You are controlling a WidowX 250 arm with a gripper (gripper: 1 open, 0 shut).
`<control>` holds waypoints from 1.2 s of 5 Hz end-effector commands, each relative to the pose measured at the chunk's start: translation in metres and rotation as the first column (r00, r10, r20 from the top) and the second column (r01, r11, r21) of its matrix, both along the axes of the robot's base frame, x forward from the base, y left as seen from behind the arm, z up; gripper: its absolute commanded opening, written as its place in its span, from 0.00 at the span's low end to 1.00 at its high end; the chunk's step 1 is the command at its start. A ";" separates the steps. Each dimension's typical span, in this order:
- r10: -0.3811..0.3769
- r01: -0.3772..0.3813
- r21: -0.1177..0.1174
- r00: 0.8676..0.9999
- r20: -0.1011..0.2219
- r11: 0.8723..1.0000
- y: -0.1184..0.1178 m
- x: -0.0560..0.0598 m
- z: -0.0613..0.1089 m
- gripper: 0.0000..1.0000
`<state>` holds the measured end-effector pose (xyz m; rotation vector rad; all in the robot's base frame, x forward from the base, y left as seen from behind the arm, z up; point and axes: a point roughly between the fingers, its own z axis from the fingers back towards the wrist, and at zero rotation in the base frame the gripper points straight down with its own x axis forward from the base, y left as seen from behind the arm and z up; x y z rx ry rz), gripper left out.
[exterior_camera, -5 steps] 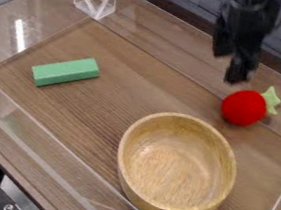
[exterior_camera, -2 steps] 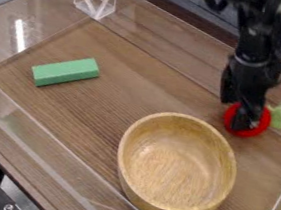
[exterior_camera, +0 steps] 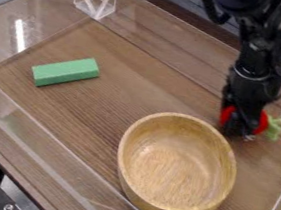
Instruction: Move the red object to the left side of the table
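The red object, a small strawberry toy with a green leafy top, rests on the brown table at the right side, just beyond the wooden bowl. My gripper points straight down over it. Its dark fingers straddle the toy and press in on its sides. Much of the red body is hidden behind the fingers. The toy still sits on the tabletop.
A large wooden bowl stands at the front right, close below the toy. A green rectangular block lies at the left. Low clear acrylic walls border the table, with the back wall just past the toy.
The gripper came down from above and behind the toy, settled over it, and its fingers drew in from wide open onto the toy's sides. The toy turned slightly.
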<state>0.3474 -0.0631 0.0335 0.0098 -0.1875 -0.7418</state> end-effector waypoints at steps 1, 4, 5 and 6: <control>0.045 -0.048 0.019 0.991 0.123 0.999 0.007 0.016 0.054 0.00; 0.265 -0.282 0.060 0.944 0.197 0.958 0.089 -0.003 0.116 0.00; 0.400 -0.419 0.064 0.894 0.203 0.906 0.125 0.001 0.124 0.00; 0.479 -0.501 0.075 0.855 0.200 0.862 0.165 0.006 0.126 0.00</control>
